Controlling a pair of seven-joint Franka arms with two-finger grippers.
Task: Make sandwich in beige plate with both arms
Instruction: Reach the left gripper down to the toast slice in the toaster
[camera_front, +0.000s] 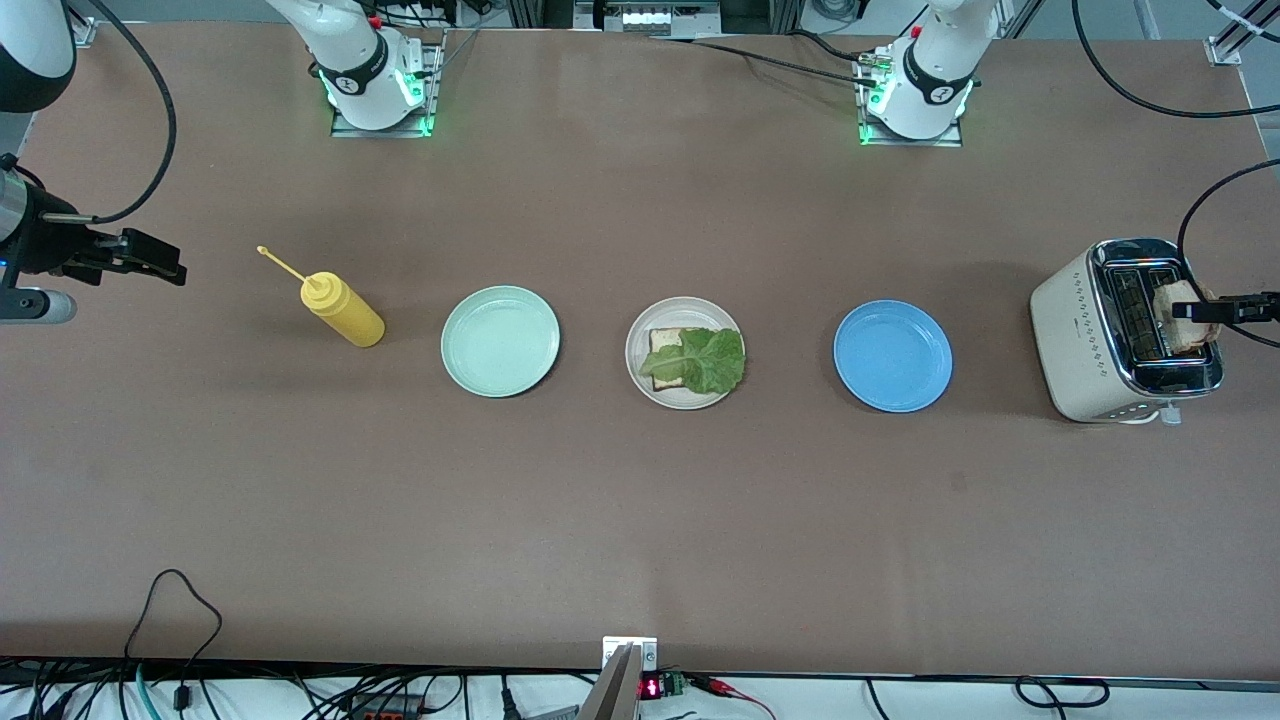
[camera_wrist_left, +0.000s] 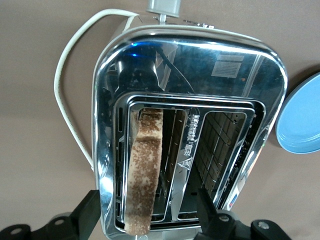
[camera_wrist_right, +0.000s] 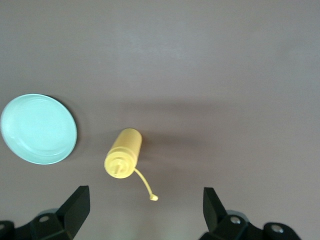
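- The left gripper (camera_wrist_left: 150, 220) hangs over the toaster (camera_front: 1090, 340), its fingers spread wide on either side of the toast (camera_wrist_left: 144, 170) that stands on edge in one slot; they do not yet touch it.
- The toast is likely light, stiff and dry, with a rough browned crust that should not slip. It is brittle, so a hard squeeze could crack or crumble it.
- The best hold looks to be across its flat faces near the top edge, which rises between the fingers, followed by a straight lift clear of the slot wires.
- The plate (camera_front: 640, 375) sits well away toward the right arm's end, past the blue plate (camera_front: 893, 356), holding a slice (camera_front: 662, 341) under soft lettuce (camera_front: 705, 360).
- The right gripper (camera_wrist_right: 145, 210) waits with fingers spread, the bottle (camera_wrist_right: 123, 152) below and ahead of it.
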